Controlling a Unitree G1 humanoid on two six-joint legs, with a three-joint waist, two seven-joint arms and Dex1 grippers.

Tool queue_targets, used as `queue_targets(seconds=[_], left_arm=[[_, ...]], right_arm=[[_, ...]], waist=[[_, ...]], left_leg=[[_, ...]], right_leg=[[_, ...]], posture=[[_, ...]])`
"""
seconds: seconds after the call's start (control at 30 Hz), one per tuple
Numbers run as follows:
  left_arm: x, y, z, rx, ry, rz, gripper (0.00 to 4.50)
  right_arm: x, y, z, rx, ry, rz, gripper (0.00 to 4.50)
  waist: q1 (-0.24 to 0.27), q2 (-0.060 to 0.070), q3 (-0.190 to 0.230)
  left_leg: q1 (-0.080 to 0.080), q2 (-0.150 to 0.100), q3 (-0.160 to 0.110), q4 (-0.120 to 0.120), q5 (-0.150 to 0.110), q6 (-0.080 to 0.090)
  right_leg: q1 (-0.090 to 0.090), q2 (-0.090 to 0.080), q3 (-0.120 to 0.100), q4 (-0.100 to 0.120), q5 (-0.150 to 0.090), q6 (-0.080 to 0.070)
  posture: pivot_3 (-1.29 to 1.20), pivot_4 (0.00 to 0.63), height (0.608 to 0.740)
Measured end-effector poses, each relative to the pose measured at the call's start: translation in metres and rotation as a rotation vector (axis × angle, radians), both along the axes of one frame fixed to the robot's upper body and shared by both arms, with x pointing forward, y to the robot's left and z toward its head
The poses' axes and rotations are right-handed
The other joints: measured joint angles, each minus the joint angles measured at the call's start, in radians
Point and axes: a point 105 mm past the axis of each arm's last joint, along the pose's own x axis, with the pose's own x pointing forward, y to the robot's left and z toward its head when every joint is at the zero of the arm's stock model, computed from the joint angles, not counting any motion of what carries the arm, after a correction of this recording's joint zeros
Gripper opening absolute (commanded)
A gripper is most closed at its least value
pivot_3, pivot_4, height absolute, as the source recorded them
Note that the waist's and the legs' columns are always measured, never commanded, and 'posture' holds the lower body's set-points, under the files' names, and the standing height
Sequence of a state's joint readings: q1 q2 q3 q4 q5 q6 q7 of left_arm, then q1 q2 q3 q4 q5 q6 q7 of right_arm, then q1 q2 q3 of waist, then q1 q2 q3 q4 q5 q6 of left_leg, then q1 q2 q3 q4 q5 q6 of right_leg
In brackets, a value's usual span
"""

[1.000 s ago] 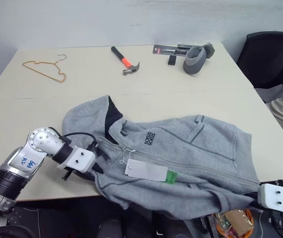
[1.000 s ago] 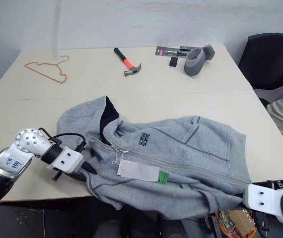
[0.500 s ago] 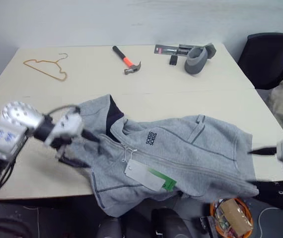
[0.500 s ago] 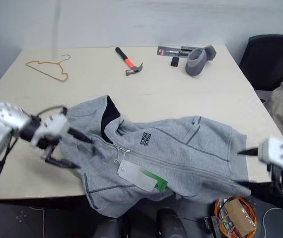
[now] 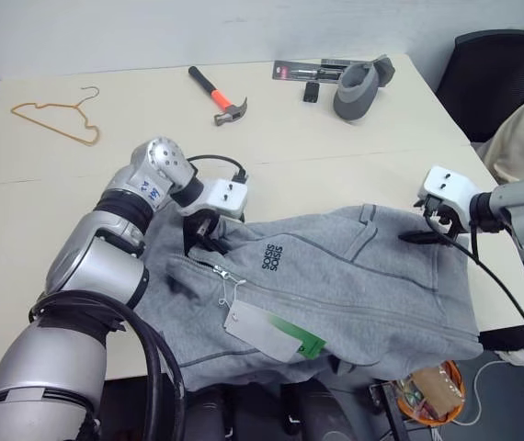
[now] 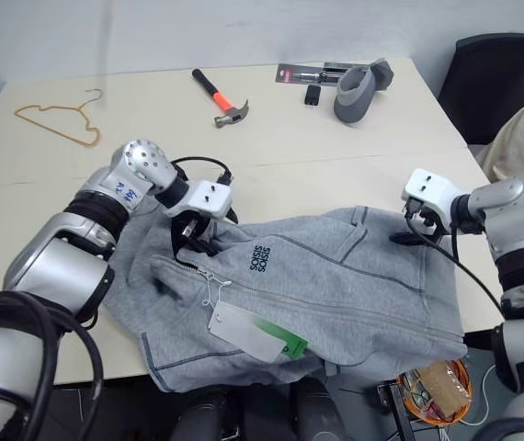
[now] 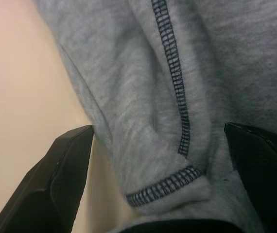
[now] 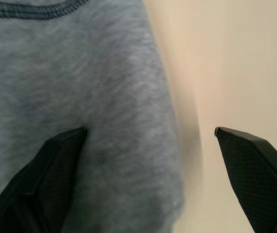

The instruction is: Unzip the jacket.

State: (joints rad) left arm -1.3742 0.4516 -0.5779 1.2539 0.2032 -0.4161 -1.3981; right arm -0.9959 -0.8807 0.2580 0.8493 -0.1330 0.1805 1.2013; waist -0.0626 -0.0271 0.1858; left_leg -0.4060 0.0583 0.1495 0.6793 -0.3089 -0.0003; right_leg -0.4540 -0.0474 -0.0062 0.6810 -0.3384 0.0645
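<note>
Cream table (image 5: 51, 193), grey jacket (image 5: 354, 294) sprawled at its near edge, both arms over the cloth.

Zip shut from collar to hem, hem sagging off the table edge, hang tag (image 5: 264, 331) lying on the chest: nothing undone yet. Left gripper (image 5: 203, 235) over the collar end, jaws wide apart, a seamed fold of fleece between them in the wrist view, probably lined up for the zip pull, though no pull visible there. Right gripper (image 5: 413, 236) gaping too, empty, at the jacket's far edge by the hem, likely to pin the cloth. Hammer (image 5: 218, 96), hanger (image 5: 52, 119) well clear.
</note>
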Motion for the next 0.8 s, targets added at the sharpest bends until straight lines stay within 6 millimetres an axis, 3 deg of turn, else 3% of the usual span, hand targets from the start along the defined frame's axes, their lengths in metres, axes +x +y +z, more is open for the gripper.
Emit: queue_targets(seconds=[0.1, 0.2, 0.47, 0.63, 0.8], left_arm=[[0.001, 0.004, 0.001, 0.023, -0.003, 0.008, 4.50], [0.000, 0.006, 0.000, 0.032, 0.005, 0.004, 3.91], [-0.001, 0.011, 0.002, -0.008, 0.030, 0.032, 1.35], [-0.001, 0.020, -0.002, -0.063, 0.053, 0.084, 0.01], [0.007, 0.030, -0.003, -0.170, 0.048, 0.230, 0.01]], right_arm=[[0.002, 0.002, -0.007, 0.040, 0.042, -0.013, 3.90], [-0.001, 0.002, -0.013, 0.065, 0.090, -0.006, 2.86], [0.003, 0.013, -0.011, 0.072, 0.100, 0.041, 0.10], [0.014, 0.022, -0.009, 0.083, 0.057, 0.021, 0.00], [0.038, 0.035, 0.002, 0.091, -0.100, -0.041, 0.00]], waist=[[0.000, 0.000, 0.000], [0.003, 0.000, 0.000], [0.003, 0.000, 0.000], [-0.008, 0.000, 0.000], [-0.022, 0.000, 0.000]], left_leg=[[0.003, 0.001, 0.001, 0.003, 0.000, 0.000], [0.004, 0.000, 0.001, 0.008, 0.000, -0.001], [0.003, 0.002, 0.001, 0.010, -0.001, -0.002], [0.003, 0.004, 0.002, 0.010, -0.001, -0.002], [0.003, 0.004, 0.002, 0.010, -0.001, -0.002]], right_leg=[[0.000, 0.000, 0.001, 0.003, 0.001, -0.002], [0.001, 0.001, 0.005, 0.009, 0.003, -0.003], [0.002, 0.002, 0.009, 0.010, 0.003, -0.003], [0.001, 0.002, 0.009, 0.010, 0.003, -0.004], [0.001, 0.002, 0.010, 0.014, 0.003, -0.004]], posture=[[0.00, 0.150, 0.740], [0.00, 0.150, 0.740], [0.00, 0.150, 0.740], [0.00, 0.150, 0.740], [0.00, 0.150, 0.740]])
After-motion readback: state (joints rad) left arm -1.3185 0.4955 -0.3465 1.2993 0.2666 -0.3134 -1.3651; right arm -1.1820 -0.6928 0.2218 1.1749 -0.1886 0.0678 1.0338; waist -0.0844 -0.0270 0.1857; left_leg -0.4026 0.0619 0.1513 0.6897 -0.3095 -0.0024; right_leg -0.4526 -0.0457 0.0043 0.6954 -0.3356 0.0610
